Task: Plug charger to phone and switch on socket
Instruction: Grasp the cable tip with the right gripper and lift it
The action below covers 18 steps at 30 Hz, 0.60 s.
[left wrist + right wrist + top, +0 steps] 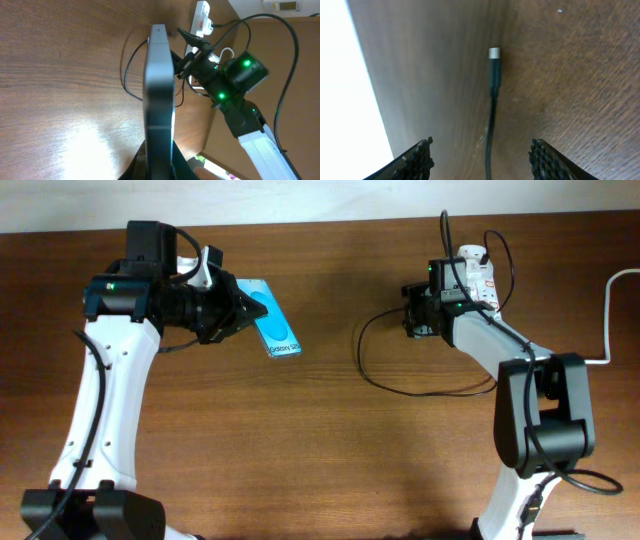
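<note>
My left gripper [240,310] is shut on the phone [274,326], whose cyan screen and white strip show in the overhead view. In the left wrist view the phone [160,95] stands edge-on between the fingers [159,167], lifted off the table. The charger, a thin black cable [400,385], loops on the table between the arms. Its plug tip [493,55] lies flat on the wood in the right wrist view. My right gripper [480,155] is open, its fingers either side of the cable and above it. The socket [478,272] lies at the far right behind the right wrist.
The thick white cord [610,310] runs from the socket toward the right table edge. In the left wrist view the right arm [235,80] and the socket [201,17] lie beyond the phone. The far table edge runs along the top of the overhead view.
</note>
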Each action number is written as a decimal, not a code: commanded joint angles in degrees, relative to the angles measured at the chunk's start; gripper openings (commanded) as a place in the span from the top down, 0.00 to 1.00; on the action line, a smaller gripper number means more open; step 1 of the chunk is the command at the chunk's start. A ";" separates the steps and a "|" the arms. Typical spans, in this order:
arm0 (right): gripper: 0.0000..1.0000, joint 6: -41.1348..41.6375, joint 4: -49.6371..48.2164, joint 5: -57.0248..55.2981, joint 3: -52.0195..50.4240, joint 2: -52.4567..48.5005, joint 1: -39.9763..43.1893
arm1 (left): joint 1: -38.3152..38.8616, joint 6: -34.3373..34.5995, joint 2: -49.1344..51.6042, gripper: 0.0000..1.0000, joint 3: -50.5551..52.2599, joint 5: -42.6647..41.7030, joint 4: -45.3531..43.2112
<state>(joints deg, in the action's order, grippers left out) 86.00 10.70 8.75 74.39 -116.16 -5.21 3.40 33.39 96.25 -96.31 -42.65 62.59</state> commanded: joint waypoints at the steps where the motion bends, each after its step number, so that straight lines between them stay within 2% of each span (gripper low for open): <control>1: 0.41 0.26 0.42 0.48 1.40 -2.14 1.51 | -0.20 -0.96 0.28 1.00 -0.79 -0.98 -0.33; 5: 0.47 0.28 0.33 -0.39 1.40 -3.23 2.36 | -0.17 -0.96 0.28 1.00 -0.79 -1.01 -0.33; 10: 0.48 0.28 -1.07 1.16 1.60 -6.91 2.29 | -0.17 -0.94 0.28 1.00 -0.79 -0.98 -0.33; 11: 0.53 0.28 -1.66 1.07 1.60 -7.13 2.27 | -0.20 -0.94 0.28 1.00 -0.79 -0.90 -0.33; 18: 0.61 0.46 -2.56 1.60 1.60 -10.82 2.19 | -0.20 -0.94 0.28 1.00 -0.79 -0.85 -0.33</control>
<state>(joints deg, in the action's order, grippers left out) 86.65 7.14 10.31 76.66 -121.99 -3.07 3.40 33.39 96.25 -96.31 -42.63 62.54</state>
